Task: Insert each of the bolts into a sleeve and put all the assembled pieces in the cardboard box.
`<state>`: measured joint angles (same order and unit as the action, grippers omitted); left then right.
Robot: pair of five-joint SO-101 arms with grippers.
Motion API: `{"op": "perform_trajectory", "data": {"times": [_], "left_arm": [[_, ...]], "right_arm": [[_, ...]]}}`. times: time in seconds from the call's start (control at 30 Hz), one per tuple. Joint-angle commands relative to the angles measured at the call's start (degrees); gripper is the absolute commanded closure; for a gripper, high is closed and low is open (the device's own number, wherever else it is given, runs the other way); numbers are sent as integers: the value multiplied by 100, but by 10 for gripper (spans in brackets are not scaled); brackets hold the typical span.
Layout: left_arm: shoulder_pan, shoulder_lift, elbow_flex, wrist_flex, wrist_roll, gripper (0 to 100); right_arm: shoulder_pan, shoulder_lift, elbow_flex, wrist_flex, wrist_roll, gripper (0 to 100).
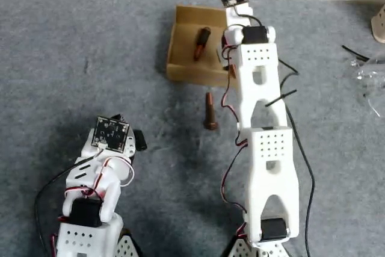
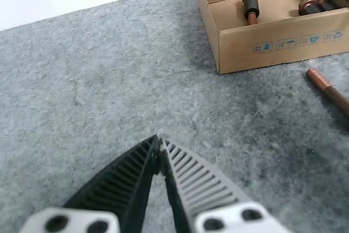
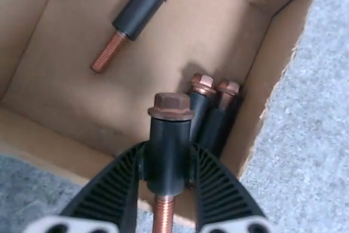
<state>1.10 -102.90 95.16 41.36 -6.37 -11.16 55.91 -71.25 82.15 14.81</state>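
Right gripper [image 3: 167, 156]: part open, fingers clamped on the dark sleeve of an assembled piece [image 3: 169, 135]. The bolt head is uppermost and the threaded end hangs below the fingers.
Position of held piece: over the cardboard box [image 3: 65, 69], at the far centre of the table, towards the box's right side.
Left gripper [image 2: 159, 143]: jaws closed together, nothing held, low over the grey felt [image 1: 90, 58] at the near left, well apart from the box.
Step in hand (judged): depositing the held piece in the box.
Method advised: carry the piece lower over the bare floor of the box. Keep it off the right wall and off the pieces already there. Open only when it is low enough not to bounce. Lift straight up so the fingers miss the rim.
Risk: a high release may tip the piece onto the rim or out onto the felt.
Count, assembled pieces: four. One is in the right gripper. One lies alone [image 3: 136, 12] in the box's left part. Two lie side by side [image 3: 212, 110] by the right wall.
Count, bare bolt [image 1: 210, 112]: one, on the felt just near of the box.
Count, sleeves: five, four on bolts and one loose on the felt just right of the left gripper.
Count, boxes: one.
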Motion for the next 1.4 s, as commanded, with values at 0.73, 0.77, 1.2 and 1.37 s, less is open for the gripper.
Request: {"op": "perform_trajectory", "data": {"times": [0.73, 0.77, 1.2, 1.37], "left_arm": [[-84, -22, -48, -123, -9, 989], [-92, -22, -48, -123, -9, 989], [-268, -22, -48, -237, 26, 989], [-268, -22, -48, -237, 26, 989]], "right_arm": [[101, -382, -2756, 1903, -62, 638], [136, -462, -2695, 1903, -62, 638], [-374, -3169, 980, 1903, -431, 638], [-1130, -4655, 2993, 1877, -659, 638]]}}
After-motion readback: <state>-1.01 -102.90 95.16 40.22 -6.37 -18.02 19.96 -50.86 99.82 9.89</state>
